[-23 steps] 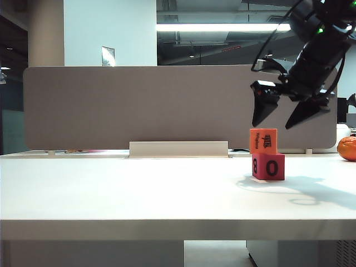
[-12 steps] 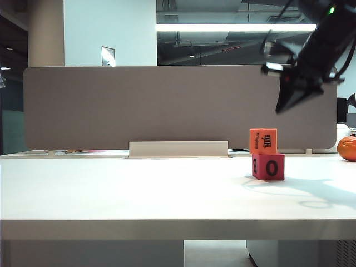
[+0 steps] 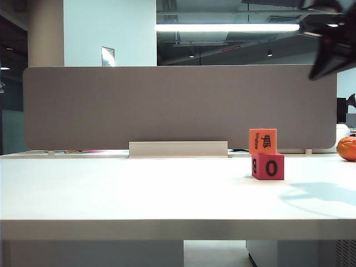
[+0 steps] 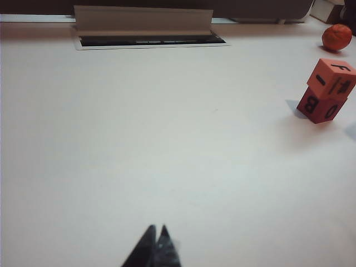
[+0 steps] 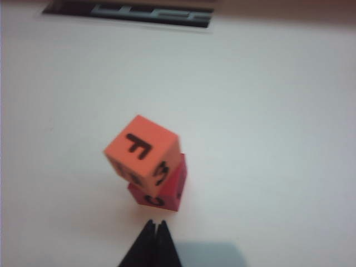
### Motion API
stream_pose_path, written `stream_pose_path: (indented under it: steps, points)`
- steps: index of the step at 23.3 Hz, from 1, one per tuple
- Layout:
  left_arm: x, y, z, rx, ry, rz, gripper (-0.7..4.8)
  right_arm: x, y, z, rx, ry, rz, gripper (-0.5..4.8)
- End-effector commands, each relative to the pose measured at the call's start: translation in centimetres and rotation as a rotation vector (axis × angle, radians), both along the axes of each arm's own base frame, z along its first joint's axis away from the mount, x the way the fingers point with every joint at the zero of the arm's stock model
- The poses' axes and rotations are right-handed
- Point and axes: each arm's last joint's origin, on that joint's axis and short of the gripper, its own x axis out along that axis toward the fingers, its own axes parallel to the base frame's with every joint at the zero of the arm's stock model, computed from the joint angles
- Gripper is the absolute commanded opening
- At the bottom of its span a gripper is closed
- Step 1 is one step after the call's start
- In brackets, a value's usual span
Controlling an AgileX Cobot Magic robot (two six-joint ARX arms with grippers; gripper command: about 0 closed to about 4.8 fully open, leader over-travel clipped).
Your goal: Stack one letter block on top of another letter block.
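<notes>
The orange letter block [image 3: 263, 141] with the xylophone drawing rests on top of the red-pink letter block [image 3: 268, 167] marked "O" and "B", on the right of the white table. The left wrist view shows the same stack, orange block [image 4: 335, 77] on red-pink block [image 4: 320, 106]. In the right wrist view the orange block [image 5: 143, 152], "F" on top, sits slightly turned on the red-pink block [image 5: 161, 192]. My right gripper [image 5: 155, 223] is shut and empty, high above the stack at the exterior view's upper right edge [image 3: 331, 53]. Far from the blocks, my left gripper [image 4: 156, 228] is shut over bare table.
An orange fruit [image 3: 347, 148] lies at the table's right edge, behind the stack. A grey partition [image 3: 178, 105] runs along the back, with a white cable-tray flap [image 3: 178, 148] in front of it. The table's front edge [image 3: 178, 222] faces the camera.
My right gripper went from open just above the stack to shut, and rose up and to the right, away from the blocks. The stack stayed still.
</notes>
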Motion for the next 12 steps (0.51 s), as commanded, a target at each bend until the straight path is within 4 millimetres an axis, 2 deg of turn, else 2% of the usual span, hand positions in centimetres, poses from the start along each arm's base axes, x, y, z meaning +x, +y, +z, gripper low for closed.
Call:
stream_pose_path:
  steps: [1, 12]
  points:
    - [0.0, 0.0, 0.2, 0.005, -0.010, 0.001, -0.06, -2.4, -1.0, -0.5, 0.028, -0.071, -0.049, -0.02]
    - [0.0, 0.0, 0.1, 0.004, -0.003, 0.001, -0.06, -7.2, -1.8, -1.8, 0.061, -0.139, -0.083, -0.02]
